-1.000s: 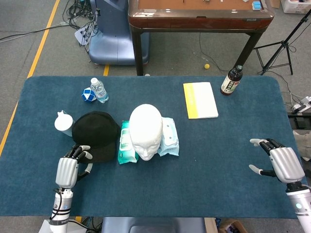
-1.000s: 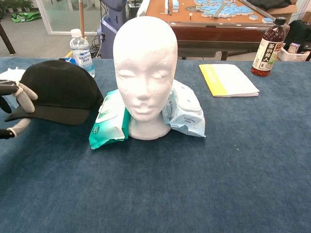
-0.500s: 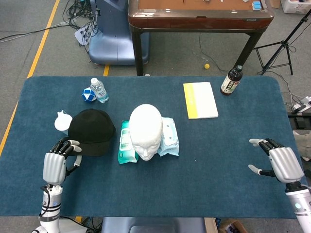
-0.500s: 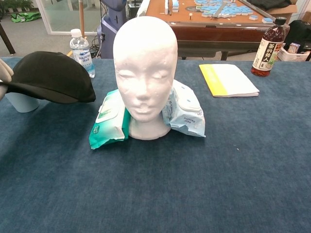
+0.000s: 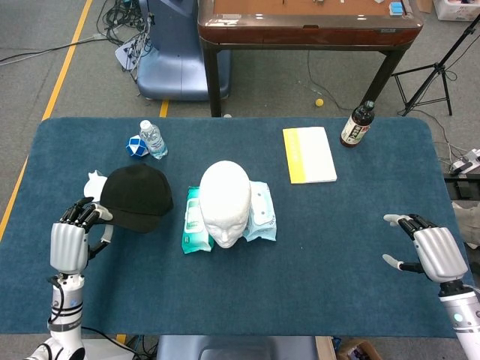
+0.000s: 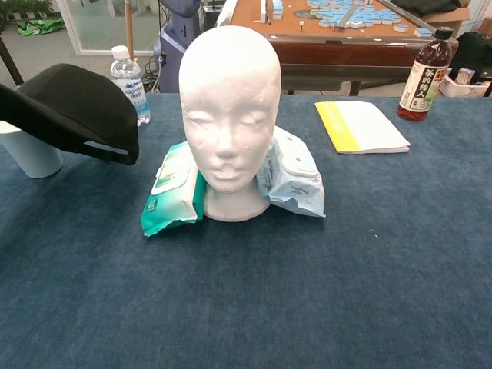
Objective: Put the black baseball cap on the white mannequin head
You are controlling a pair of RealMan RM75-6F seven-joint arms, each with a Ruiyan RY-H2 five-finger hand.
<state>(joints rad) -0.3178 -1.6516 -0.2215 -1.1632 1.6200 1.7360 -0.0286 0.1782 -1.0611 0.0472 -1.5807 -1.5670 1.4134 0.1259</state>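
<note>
Meanwhile, left hand (image 5: 69,241) grips black cap (image 5: 136,196) beside white cup (image 6: 31,150).

Matt black cloth cap (image 5: 136,196); matt white foam-like mannequin head (image 5: 225,201); glossy plastic wipe packs (image 6: 173,187); napped blue cloth table cover (image 5: 315,255); silvery metallic-looking left hand (image 5: 69,241).

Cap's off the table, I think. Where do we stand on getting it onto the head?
Done: the left hand holds the cap by its brim, and in the chest view it hangs clear of the table. In hand: carrying it. Left: the mannequin head is bare, so the cap must travel across and be lowered on. The right hand is idle, open.
</note>
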